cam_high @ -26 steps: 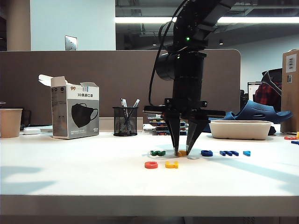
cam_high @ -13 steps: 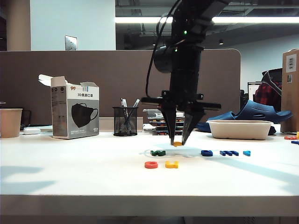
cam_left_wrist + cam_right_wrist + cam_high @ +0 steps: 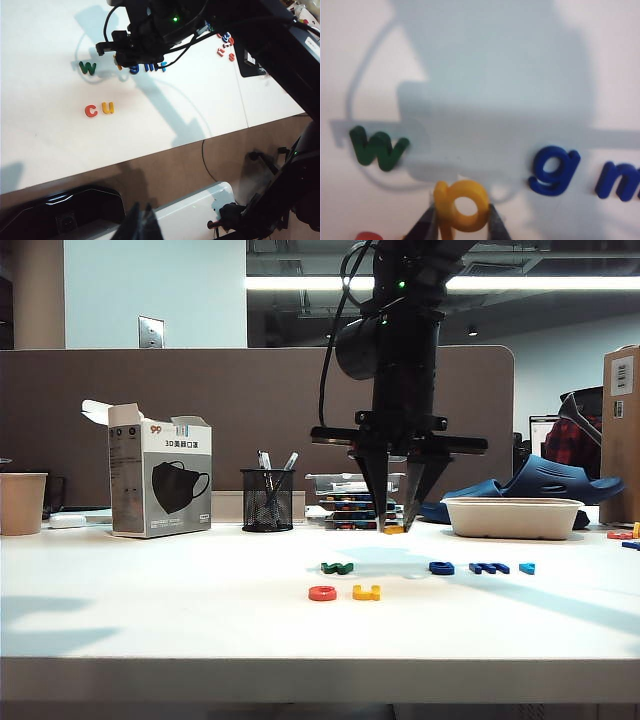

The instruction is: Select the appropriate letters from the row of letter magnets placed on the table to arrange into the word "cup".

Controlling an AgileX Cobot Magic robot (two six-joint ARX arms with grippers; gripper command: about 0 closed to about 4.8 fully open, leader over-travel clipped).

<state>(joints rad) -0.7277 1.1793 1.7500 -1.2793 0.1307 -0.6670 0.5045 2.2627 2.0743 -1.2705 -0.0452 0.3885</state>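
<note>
A black mesh pen cup (image 3: 268, 500) stands at the back of the desk, pens sticking out of it. Left of the pen cup is a grey-and-white face-mask box (image 3: 159, 481), and further left a paper cup (image 3: 22, 502). Well to the pen cup's right sits a shallow white tray (image 3: 514, 517), with a blue slipper (image 3: 548, 480) behind it.

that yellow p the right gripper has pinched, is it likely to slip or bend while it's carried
The yellow p looks like stiff moulded plastic, so bending seems unlikely. The right gripper clamps it only at its narrow tips by the letter's edges, so it could twist or slip if jolted. It is tiny, so probably very light.
</note>
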